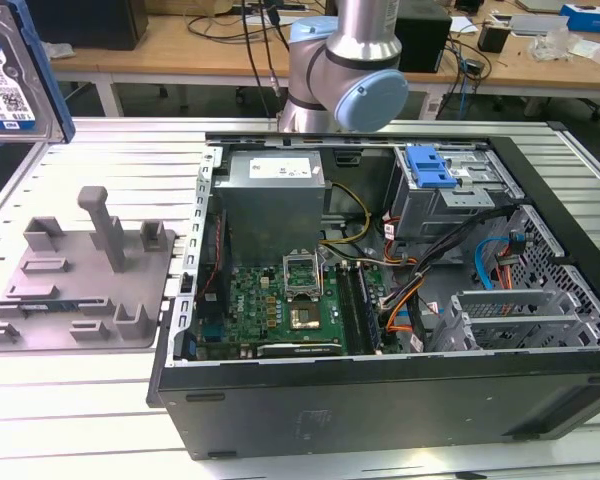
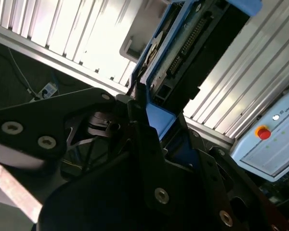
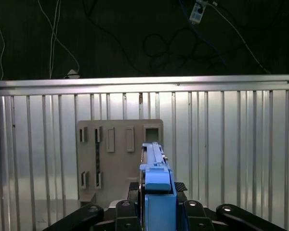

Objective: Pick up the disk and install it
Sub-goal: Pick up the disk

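The disk [image 1: 8, 75], a silver drive with a white-and-blue label in a blue carrier frame, hangs high above the slatted table at the exterior view's far left. In the first wrist view the disk [image 3: 157, 175] stands edge-on between the black fingers [image 3: 133, 188], and my gripper [image 3: 158, 191] is shut on its blue frame. The second wrist view shows the disk [image 2: 192, 43] from its connector end, with the gripper [image 2: 156, 115] clamped on the lower blue edge. Below it lies the grey holder plate [image 3: 116, 159].
An open computer case [image 1: 380, 400] lies on the table. Inside are a grey power supply box [image 1: 275, 190], a motherboard [image 1: 280, 300], a drive bay with a blue latch [image 1: 428, 166] and cables. The grey holder plate [image 1: 80, 275] has upright posts. The arm [image 1: 355, 60] rises behind the case.
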Motion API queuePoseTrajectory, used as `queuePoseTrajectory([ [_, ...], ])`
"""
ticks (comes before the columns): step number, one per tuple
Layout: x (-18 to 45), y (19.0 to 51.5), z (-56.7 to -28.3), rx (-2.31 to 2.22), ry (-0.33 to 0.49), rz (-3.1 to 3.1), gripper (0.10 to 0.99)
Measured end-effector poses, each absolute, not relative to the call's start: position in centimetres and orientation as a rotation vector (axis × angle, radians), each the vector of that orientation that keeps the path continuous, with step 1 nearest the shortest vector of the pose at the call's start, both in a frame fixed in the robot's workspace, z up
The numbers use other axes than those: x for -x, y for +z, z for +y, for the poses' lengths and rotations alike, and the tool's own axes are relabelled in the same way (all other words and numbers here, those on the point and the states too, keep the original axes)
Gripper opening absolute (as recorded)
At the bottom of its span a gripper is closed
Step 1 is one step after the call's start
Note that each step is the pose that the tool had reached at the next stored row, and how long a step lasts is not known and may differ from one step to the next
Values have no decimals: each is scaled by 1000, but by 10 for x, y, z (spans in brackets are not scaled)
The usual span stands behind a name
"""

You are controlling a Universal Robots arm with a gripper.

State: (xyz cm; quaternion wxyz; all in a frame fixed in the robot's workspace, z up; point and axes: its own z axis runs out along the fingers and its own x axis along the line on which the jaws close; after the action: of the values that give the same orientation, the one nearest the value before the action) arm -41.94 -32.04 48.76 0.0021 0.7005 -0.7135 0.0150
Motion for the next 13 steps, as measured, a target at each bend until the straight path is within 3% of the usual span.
queuePoseTrajectory([
  [13, 360, 488, -366, -2191, 30, -2230, 365],
])
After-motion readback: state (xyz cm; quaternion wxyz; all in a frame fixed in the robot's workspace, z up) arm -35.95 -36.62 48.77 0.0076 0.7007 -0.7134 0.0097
